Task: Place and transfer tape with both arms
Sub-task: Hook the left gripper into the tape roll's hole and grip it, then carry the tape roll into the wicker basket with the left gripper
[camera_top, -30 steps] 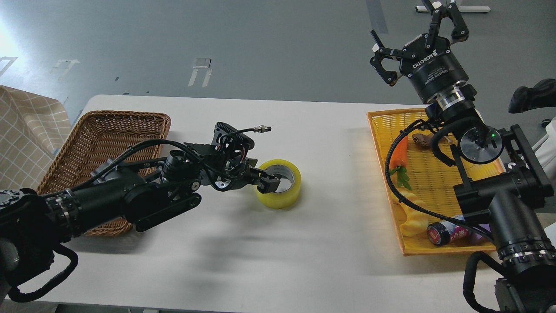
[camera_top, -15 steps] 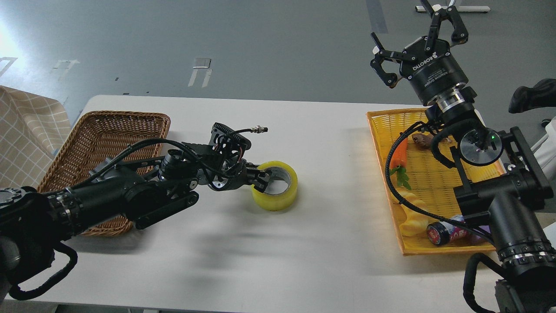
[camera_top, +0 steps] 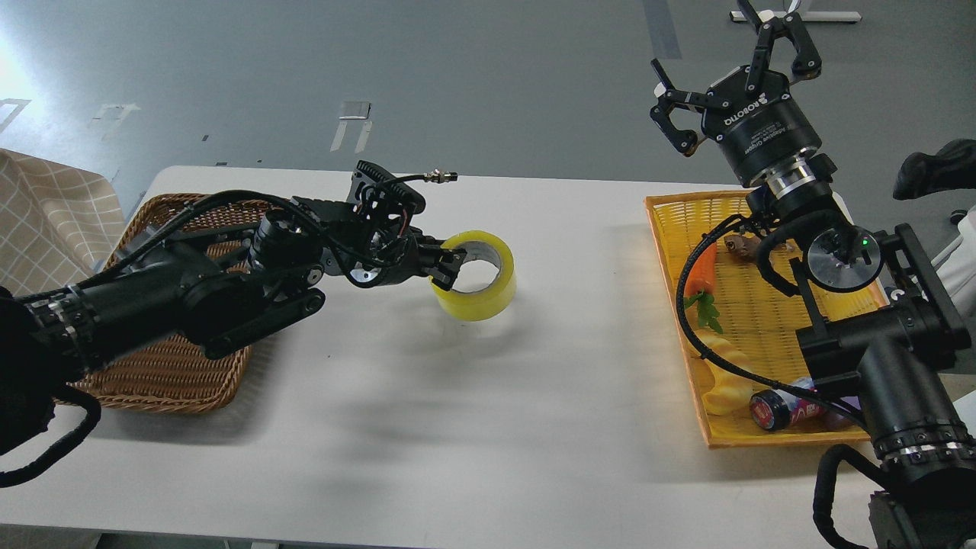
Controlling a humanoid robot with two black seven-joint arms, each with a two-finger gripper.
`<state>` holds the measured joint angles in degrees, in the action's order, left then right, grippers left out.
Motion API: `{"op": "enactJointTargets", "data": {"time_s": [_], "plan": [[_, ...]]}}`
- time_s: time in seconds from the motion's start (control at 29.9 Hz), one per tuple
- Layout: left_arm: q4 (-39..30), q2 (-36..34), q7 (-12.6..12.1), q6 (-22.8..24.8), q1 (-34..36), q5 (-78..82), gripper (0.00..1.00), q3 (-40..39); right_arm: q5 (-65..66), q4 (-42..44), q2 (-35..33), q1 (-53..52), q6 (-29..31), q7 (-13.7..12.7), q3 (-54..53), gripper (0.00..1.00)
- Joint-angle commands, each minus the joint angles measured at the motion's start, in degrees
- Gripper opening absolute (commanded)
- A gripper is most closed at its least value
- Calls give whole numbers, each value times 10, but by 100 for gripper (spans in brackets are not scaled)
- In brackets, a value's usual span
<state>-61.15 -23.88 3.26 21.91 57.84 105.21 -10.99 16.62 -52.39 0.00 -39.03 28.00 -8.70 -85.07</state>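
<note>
The tape (camera_top: 479, 290), a thick yellow translucent roll with a grey-white core, hangs a little above the white table (camera_top: 488, 427) near its middle, tilted. My left gripper (camera_top: 446, 269) is shut on the roll's left wall, one finger inside the core and one outside. My right gripper (camera_top: 736, 65) is open and empty, raised high above the far end of the yellow tray, fingers pointing up and away.
A brown wicker basket (camera_top: 171, 358) stands at the left, under my left arm. A yellow tray (camera_top: 751, 320) at the right holds a carrot toy (camera_top: 701, 274), a yellow ridged toy (camera_top: 724, 381) and a dark can (camera_top: 785, 409). A checked cloth (camera_top: 46, 229) lies at far left.
My left gripper has lifted the tape off the table and carried it up and slightly left, toward the basket. The right arm has barely moved.
</note>
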Motion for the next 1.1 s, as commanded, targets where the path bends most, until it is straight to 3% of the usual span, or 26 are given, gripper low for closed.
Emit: {"op": "enactJointTargets", "data": {"time_s": [0.0, 0.47, 1.07], "plan": [[-5, -34, 1, 8, 11, 1, 0, 0, 0, -1, 0, 0, 0, 0, 0, 100], [-32, -195, 28, 25, 32, -3, 0, -1, -2, -4, 0, 0, 0, 0, 1, 100], [-11, -325, 41, 22, 16, -5, 0, 28, -2, -6, 0, 5, 0, 0, 17, 100]]}}
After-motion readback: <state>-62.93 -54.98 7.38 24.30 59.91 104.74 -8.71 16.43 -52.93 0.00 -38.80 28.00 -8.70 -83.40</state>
